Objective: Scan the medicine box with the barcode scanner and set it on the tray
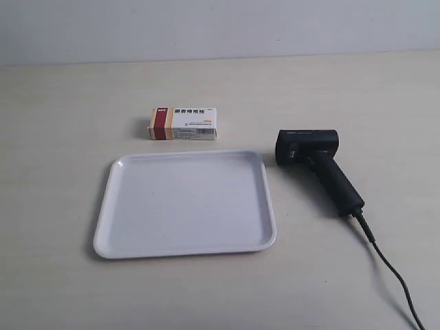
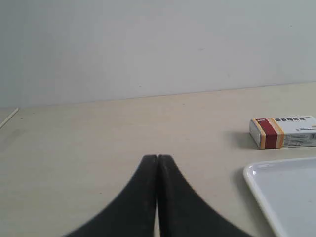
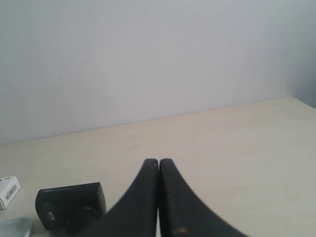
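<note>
The medicine box [image 1: 183,124] lies flat on the table just behind the tray [image 1: 113,227], apart from its rim. To the tray's right lies the black barcode scanner [image 1: 317,165] on its side, its cable [image 1: 392,271] trailing toward the front right. No arm shows in the exterior view. In the left wrist view my left gripper [image 2: 157,157] is shut and empty, with the medicine box [image 2: 284,132] and a corner of the tray [image 2: 256,180] off to one side. My right gripper [image 3: 158,161] is shut and empty too, the barcode scanner [image 3: 69,205] head beside it.
A pale wall [image 1: 220,27] bounds the table at the back. Bare tabletop [image 1: 55,124] lies left of the tray and box. An end of the medicine box [image 3: 9,190] and a sliver of the tray [image 3: 15,227] show in the right wrist view.
</note>
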Action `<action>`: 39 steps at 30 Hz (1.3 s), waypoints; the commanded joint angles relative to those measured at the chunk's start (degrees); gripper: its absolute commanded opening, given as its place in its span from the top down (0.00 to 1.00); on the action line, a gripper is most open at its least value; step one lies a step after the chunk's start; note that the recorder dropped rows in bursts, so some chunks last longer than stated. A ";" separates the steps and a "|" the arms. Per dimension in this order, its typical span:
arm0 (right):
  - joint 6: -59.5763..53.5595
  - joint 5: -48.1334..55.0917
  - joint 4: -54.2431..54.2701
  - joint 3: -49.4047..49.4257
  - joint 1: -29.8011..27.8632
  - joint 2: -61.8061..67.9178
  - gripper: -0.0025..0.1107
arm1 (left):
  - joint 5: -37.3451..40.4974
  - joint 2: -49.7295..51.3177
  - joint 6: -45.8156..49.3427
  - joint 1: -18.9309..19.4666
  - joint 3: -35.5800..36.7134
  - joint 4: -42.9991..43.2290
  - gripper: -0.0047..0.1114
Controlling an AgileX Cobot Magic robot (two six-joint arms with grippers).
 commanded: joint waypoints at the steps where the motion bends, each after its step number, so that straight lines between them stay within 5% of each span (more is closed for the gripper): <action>1: -0.21 -0.41 -0.36 0.23 -0.28 -0.36 0.97 | -0.17 -0.39 -0.38 0.06 -0.03 -0.52 0.94; 17: -0.21 -0.41 -0.22 0.23 -0.28 -0.36 0.97 | -0.90 -0.39 -0.38 0.06 -0.03 -0.52 0.94; 24: -0.11 -3.98 0.42 0.23 -0.28 -0.36 0.97 | -5.37 -0.39 -16.71 0.06 -0.03 -5.34 0.94; 33: 5.68 -11.68 7.92 0.23 -0.28 -0.36 0.97 | -24.99 0.62 -18.79 0.06 -0.03 -5.34 0.96; 39: 5.91 -12.94 7.92 -2.00 -0.28 -0.36 0.98 | -27.99 17.09 -14.15 0.06 -5.90 -5.34 0.96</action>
